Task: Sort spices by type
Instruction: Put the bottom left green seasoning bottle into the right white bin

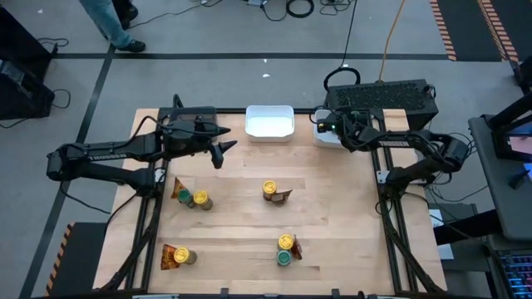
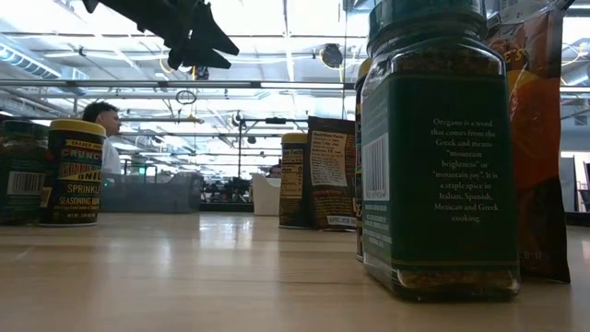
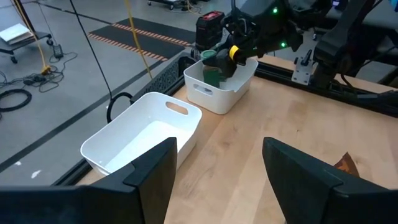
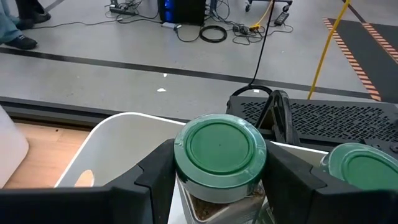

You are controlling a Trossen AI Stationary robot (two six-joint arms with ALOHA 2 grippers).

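Bright, even overhead light — ceiling strip lights blow out in the low view, with a sheen on the table. Short soft shadows beside the jars from above. The near green-lidded jar looms large, label readable; the far room is hazy — wrist views slightly soft.

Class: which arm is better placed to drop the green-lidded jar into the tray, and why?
Right. The right gripper already holds the green-lidded jar over the white tray; the left gripper is open and empty.

Green-lidded oregano jar up close, orange packet just behind it.
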